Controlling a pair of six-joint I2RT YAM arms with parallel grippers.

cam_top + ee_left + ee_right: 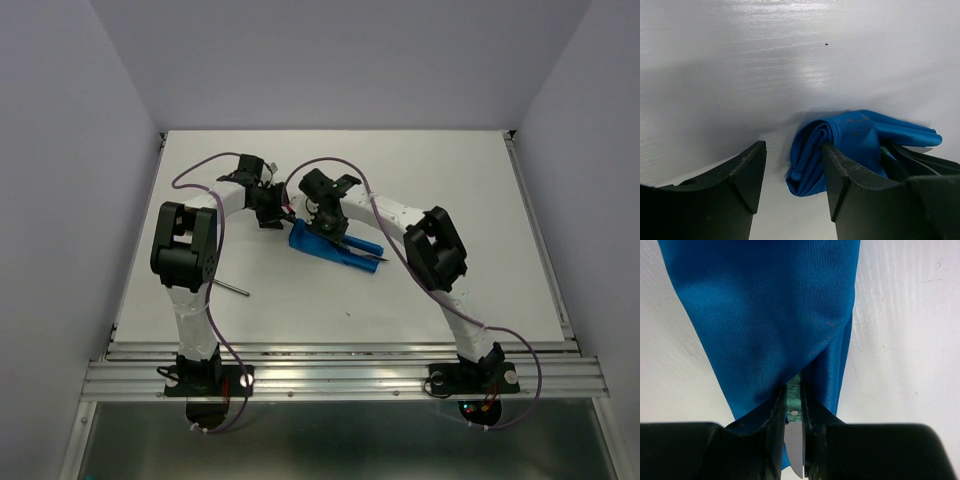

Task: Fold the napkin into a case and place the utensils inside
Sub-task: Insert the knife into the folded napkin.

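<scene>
I noted: case (308, 241) was plain bright blue | utensil (794, 395) handle mottled teal-green | second utensil (235, 288) grey | tabletop (400, 170) white | left claw (792, 152) and right claw (792, 407) both black

No text, label, brand, number or sign can be read in any of the views. The case (765, 315) is plain blue cloth. The teal-handled utensil (794, 395) shows only a marbled pattern and a small rivet, and the white table (450, 200) carries no legible marking.
</scene>
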